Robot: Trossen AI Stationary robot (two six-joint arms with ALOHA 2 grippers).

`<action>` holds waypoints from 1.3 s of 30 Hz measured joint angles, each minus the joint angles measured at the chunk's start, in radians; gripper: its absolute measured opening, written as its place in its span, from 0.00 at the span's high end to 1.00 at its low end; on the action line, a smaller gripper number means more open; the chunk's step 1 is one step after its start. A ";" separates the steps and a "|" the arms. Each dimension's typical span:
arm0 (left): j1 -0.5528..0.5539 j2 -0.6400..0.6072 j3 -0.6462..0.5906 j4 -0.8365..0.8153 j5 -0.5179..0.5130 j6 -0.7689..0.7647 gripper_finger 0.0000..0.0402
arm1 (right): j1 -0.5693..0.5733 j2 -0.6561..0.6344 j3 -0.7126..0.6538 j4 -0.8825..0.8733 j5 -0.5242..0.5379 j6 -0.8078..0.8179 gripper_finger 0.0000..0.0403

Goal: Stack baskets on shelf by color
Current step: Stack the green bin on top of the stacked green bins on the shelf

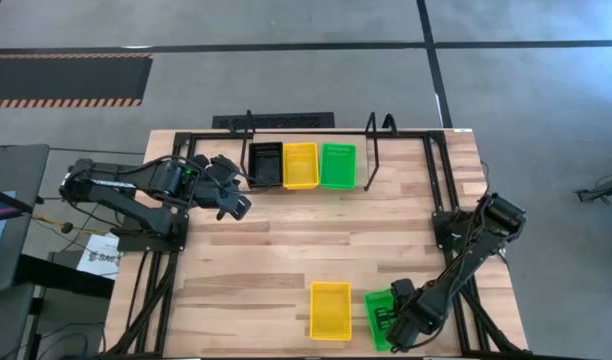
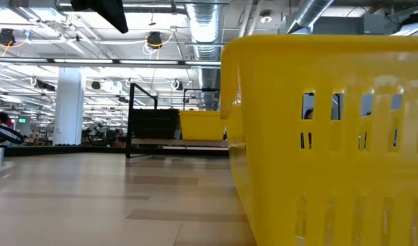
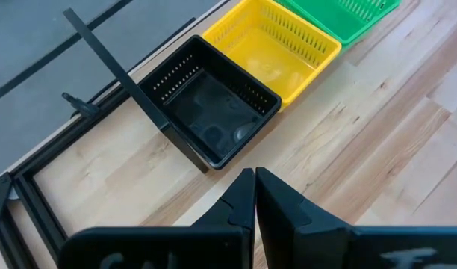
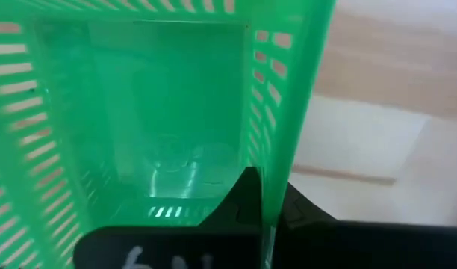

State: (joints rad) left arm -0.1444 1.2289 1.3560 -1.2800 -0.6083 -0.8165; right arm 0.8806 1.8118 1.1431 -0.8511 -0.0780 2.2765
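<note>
Now right gripper (image 4: 267,213) clamped on green basket (image 1: 379,312) wall; left gripper (image 3: 255,196) closed, empty, near shelf (image 1: 406,165).

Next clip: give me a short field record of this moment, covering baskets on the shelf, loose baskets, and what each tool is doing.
shelf: black basket, yellow basket, green basket side by side
loose on table: yellow basket, green basket
right tool: shut on the loose green basket's wall
left tool: shut, empty, near the black basket
</note>
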 joint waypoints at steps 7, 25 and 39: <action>0.000 0.000 0.000 0.000 0.000 0.000 1.00 | -0.019 -0.028 -0.001 -0.047 0.042 -0.001 0.99; 0.000 0.000 0.000 0.000 0.000 -0.016 1.00 | -0.351 -0.296 0.090 -0.321 0.454 -0.509 1.00; 0.000 0.000 0.000 0.000 0.000 -0.011 1.00 | -0.774 -0.453 0.167 0.016 0.588 -1.270 1.00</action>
State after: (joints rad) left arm -0.1444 1.2293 1.3560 -1.2804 -0.6083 -0.8277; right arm 0.1070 1.3585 1.3100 -0.8355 0.5095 1.0068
